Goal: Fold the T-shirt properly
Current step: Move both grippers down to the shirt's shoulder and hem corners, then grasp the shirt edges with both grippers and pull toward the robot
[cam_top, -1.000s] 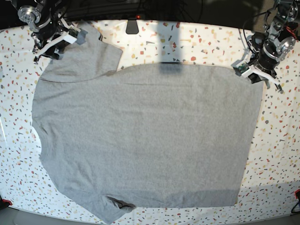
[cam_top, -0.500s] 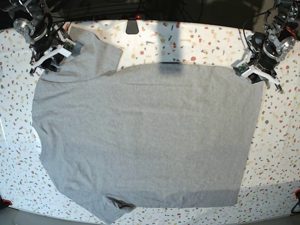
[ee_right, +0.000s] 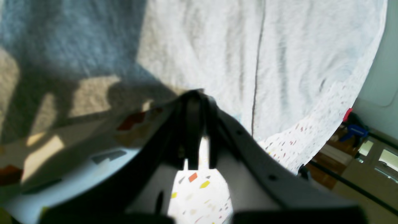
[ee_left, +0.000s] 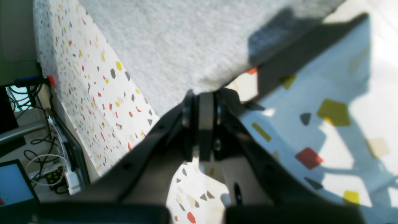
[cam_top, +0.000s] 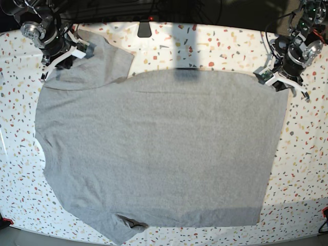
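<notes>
The light grey T-shirt (cam_top: 159, 148) lies spread flat on the speckled table (cam_top: 215, 43), plain side up, with no lettering showing. My right gripper (cam_top: 69, 56) is closing at the edge of the far-left sleeve. In the right wrist view its tips (ee_right: 196, 95) meet the cloth's edge (ee_right: 295, 62); I see no cloth between the jaws. My left gripper (cam_top: 279, 81) is shut at the shirt's far-right corner. In the left wrist view its tips (ee_left: 202, 96) touch that corner (ee_left: 174, 37).
The table's rim runs close behind both arms. A dark mount (cam_top: 144, 29) sits at the back middle. Cables and a screen (ee_left: 15, 183) lie beyond the table edge. The near sleeve (cam_top: 128, 225) reaches the front edge.
My right gripper moved down and left along the sleeve, then back up and to the right a little. The left gripper and the shirt's body have not moved.
</notes>
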Robot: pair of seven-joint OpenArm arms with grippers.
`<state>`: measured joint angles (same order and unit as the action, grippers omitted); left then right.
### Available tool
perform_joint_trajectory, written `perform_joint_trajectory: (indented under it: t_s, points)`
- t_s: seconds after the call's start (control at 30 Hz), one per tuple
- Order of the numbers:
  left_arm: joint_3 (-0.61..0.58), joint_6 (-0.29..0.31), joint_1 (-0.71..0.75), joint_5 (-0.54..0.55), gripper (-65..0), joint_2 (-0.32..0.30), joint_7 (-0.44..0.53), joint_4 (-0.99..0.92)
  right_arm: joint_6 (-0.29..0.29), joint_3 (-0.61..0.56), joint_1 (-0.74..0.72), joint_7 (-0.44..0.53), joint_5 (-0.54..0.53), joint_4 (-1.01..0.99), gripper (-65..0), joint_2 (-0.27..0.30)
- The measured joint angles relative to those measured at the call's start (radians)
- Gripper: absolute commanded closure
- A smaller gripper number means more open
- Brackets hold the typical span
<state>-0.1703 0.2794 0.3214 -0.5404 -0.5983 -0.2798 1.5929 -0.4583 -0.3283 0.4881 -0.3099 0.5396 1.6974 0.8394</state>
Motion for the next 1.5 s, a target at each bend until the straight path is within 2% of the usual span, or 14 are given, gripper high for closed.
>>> perform_joint_trajectory:
  t_s: [0.1, 0.2, 0.27, 0.3, 0.47, 0.5, 0.6, 0.73, 0.87, 1.03, 1.17, 1.27, 1.37, 1.5]
  points:
    - [0.0, 0.0, 0.0, 0.022, 0.0, 0.0, -0.011, 0.0, 0.011, 0.0, 0.001, -0.002, -0.002, -0.001, 0.0, -0.003]
    - [0.0, -0.051, 0.0, 0.096, 0.0, 0.0, -0.011, 0.0, 0.085, 0.0, 0.006, -0.002, -0.106, 0.002, 0.0, 0.0]
    - [-0.001, -0.097, 0.006, 0.129, 0.0, -0.001, -0.011, 0.0, 0.082, -0.001, 0.012, -0.016, -0.178, 0.029, 0.0, 0.012]
    - [-0.001, -0.117, 0.01, 0.132, 0.0, -0.005, -0.011, 0.0, 0.077, -0.003, 0.016, -0.042, -0.179, 0.049, 0.0, 0.018]
    - [-0.001, -0.131, 0.074, 0.261, 0.0, -0.074, -0.011, 0.055, 0.076, 0.01, 0.085, -0.144, -0.181, 0.157, 0.0, 0.031]
    - [-0.001, -0.15, 0.092, 0.277, 0.0, -0.087, -0.01, 0.073, 0.083, 0.025, 0.109, -0.145, -0.18, 0.172, 0.0, 0.031]
    - [-0.001, -0.258, 0.148, 0.289, 0.0, -0.104, -0.009, 0.119, 0.103, 0.09, 0.194, -0.143, -0.195, 0.212, 0.0, 0.031]
    - [-0.001, -0.314, 0.212, 0.287, 0.0, -0.105, -0.013, 0.169, 0.116, 0.193, 0.336, -0.15, -0.21, 0.28, 0.0, 0.031]
    - [-0.001, -0.429, 0.278, 0.287, 0.0, -0.098, -0.05, 0.214, 0.158, 0.291, 0.469, -0.142, -0.209, 0.327, 0.0, 0.023]
    - [-0.001, -0.437, 0.367, 0.287, 0.0, -0.1, -0.06, 0.263, 0.19, 0.37, 0.599, -0.138, -0.21, 0.362, 0.0, -0.014]
    - [0.002, -0.441, 0.418, 0.278, 0.0, -0.1, -0.063, 0.301, 0.193, 0.432, 0.66, -0.132, -0.202, 0.379, 0.0, -0.063]
    - [0.006, -0.504, 0.439, 0.226, 0.0, -0.1, -0.064, 0.331, 0.193, 0.481, 0.669, -0.086, -0.202, 0.396, 0.0, -0.103]
    - [0.006, -0.511, 0.438, 0.224, 0.0, -0.102, -0.064, 0.353, 0.193, 0.523, 0.67, -0.054, -0.202, 0.417, 0.0, -0.126]
    - [0.006, -0.522, 0.423, 0.197, 0.0, -0.102, -0.064, 0.359, 0.193, 0.56, 0.653, -0.026, -0.206, 0.434, 0.0, -0.125]
